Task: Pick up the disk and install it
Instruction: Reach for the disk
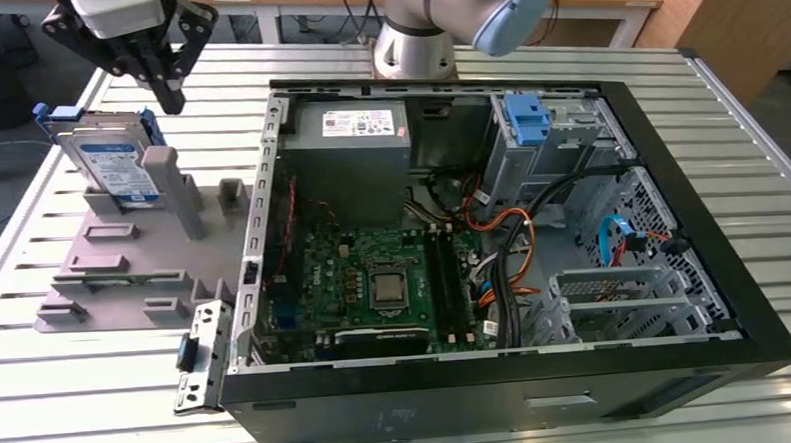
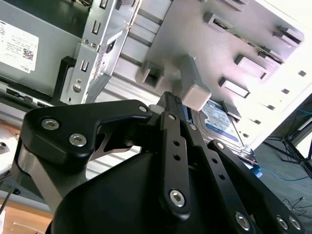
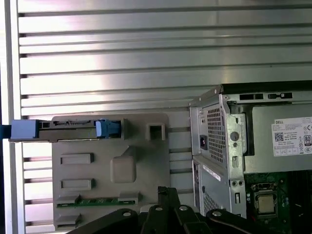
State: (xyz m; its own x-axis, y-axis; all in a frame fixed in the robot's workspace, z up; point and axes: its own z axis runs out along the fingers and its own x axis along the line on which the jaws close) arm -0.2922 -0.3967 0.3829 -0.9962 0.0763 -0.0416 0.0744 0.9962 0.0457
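The disk point(image 1: 116, 166) stands upright on its edge in a slot of the grey holder plate point(image 1: 130, 268), at the exterior view's left. Its blue-and-white label faces the front, and blue carrier tabs show at its ends. My gripper point(image 1: 167, 95) hangs to the right of the disk and higher than its top. Its black fingers are closed together and hold nothing. In the first wrist view the disk point(image 3: 68, 128) appears edge-on, apart from the fingertips point(image 3: 168, 191). In the second wrist view the disk's label point(image 2: 222, 122) lies beyond the shut fingers point(image 2: 171, 102).
An open computer case point(image 1: 717, 257) lies on the slatted metal table point(image 1: 56, 396), to the right of the holder plate. Inside are a grey power-supply box point(image 1: 351, 125), a motherboard point(image 1: 371, 283), cables and a drive cage with a blue bracket point(image 1: 530, 118). The arm's base point(image 1: 412, 43) stands behind the case.
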